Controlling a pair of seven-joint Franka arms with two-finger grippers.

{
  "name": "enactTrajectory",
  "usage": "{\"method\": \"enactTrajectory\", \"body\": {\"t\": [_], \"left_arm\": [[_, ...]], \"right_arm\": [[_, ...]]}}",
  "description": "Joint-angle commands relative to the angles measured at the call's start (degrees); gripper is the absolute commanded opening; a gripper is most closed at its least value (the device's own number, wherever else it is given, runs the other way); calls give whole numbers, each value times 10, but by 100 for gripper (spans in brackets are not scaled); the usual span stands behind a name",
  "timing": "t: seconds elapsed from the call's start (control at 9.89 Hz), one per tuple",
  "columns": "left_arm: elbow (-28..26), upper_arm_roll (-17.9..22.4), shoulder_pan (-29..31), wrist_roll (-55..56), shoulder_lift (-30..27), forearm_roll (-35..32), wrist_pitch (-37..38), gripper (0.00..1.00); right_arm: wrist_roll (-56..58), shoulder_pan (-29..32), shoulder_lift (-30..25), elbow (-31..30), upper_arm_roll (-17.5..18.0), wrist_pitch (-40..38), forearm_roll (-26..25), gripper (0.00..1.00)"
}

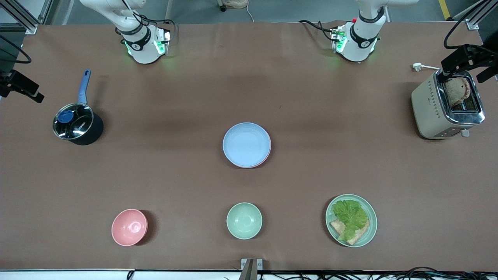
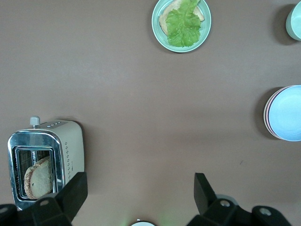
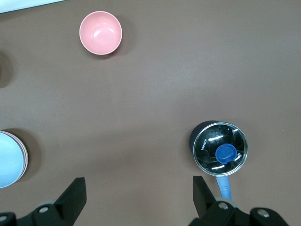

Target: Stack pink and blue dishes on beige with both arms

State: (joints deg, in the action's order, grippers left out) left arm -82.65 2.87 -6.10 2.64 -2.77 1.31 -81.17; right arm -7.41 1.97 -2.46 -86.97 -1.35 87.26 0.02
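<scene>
A light blue plate [image 1: 246, 144] lies at the middle of the table, on top of a stack. A pale pink plate's rim [image 1: 267, 157] peeks out beneath it. The same blue plate [image 2: 288, 113] and pink rim [image 2: 266, 113] show in the left wrist view, and the blue plate [image 3: 7, 160] again in the right wrist view. No beige plate can be made out; anything under the pink one is hidden. My left gripper [image 2: 140, 193] hangs high and open over bare table near the toaster. My right gripper [image 3: 139, 195] hangs high and open over bare table near the pot. Both hold nothing.
A lidded black pot [image 1: 76, 124] with a blue handle stands toward the right arm's end. A toaster [image 1: 432, 112] holding bread stands toward the left arm's end. Nearer the front camera are a pink bowl [image 1: 129, 227], a mint bowl [image 1: 244, 220] and a mint plate [image 1: 372, 218] with lettuce and bread.
</scene>
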Motion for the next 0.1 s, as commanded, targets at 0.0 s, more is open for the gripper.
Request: {"method": "enactTrajectory", "body": {"t": [0.0], "left_arm": [[-11,0,0,1,6,6,7,100]], "right_arm": [[6,5,-6,-7,3,0,1,100]]}}
